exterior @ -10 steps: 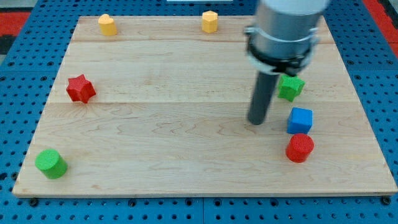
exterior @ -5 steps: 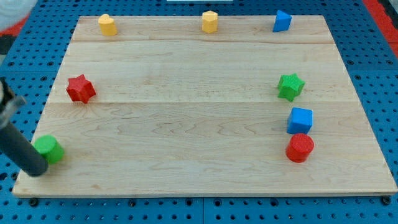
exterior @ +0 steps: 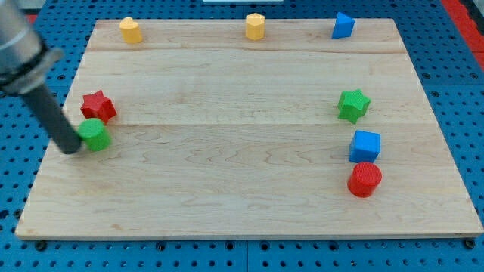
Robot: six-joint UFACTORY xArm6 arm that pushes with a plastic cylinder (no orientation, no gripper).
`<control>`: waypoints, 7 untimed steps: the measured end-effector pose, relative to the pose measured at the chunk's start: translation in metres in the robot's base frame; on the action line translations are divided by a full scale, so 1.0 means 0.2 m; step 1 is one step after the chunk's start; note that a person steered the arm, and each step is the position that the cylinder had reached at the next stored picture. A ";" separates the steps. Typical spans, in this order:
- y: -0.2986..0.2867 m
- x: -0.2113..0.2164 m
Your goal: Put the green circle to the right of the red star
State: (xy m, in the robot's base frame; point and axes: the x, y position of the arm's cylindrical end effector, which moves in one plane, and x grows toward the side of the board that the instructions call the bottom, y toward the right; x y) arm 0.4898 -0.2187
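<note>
The green circle (exterior: 94, 134) has slid up from the worktop's (exterior: 242, 204) bottom corner to just under the red star (exterior: 97, 106). My tip (exterior: 70, 148) touches its left side; there is no claw. It looks light and slippery, so push low on its left.

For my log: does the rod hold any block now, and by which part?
Nothing is held. My tip only touches the left side of the green circle block.

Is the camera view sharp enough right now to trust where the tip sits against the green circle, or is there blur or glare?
Camera view: even lighting, no glare on the board; blocks sharp with soft shadows. The arm's upper body at the view's top left is motion-blurred, but my tip reads clearly, against the green circle on its left side, just below the red star.
</note>
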 end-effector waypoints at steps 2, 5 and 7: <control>0.00 0.00; 0.72 -0.12; 0.41 -0.24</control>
